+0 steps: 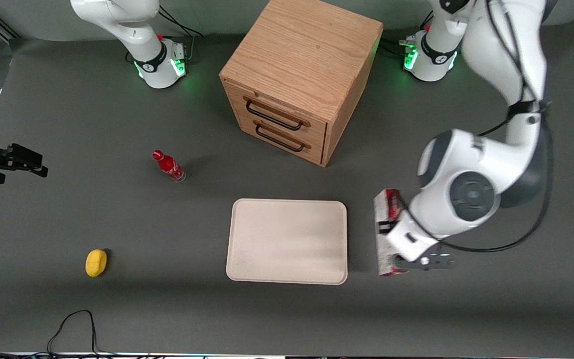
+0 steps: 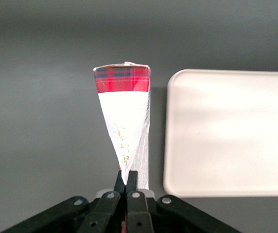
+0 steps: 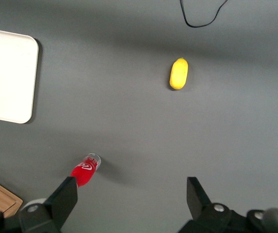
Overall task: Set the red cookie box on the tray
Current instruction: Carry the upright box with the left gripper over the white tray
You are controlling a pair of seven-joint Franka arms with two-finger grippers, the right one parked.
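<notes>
**Desk:** What has the working arm's black two-finger gripper got hold of?

**Photographer:** Its fingers are pinched almost together on the thin upper edge of the long, flat red cookie box with whitish-grey panels. The box is held in the air above the grey bench, toward the working arm's end. The wrist view looks along the box to a red tartan band at its end.

**Desk:** And the tray?

**Photographer:** The cream-white rectangular tray with rounded corners lies flat just beside the box, a strip of bench between them, box and tray short side running parallel. The box is off the tray. The tray sits near the bench's front edge, about midway along it.

**Desk:** Anything else on the bench?

**Photographer:** A light wooden cabinet with two black-handled drawers stands farther from the front camera than the tray. A small red bottle stands toward the parked arm's end, and a yellow lemon-shaped object lies nearer the camera than the bottle.
</notes>
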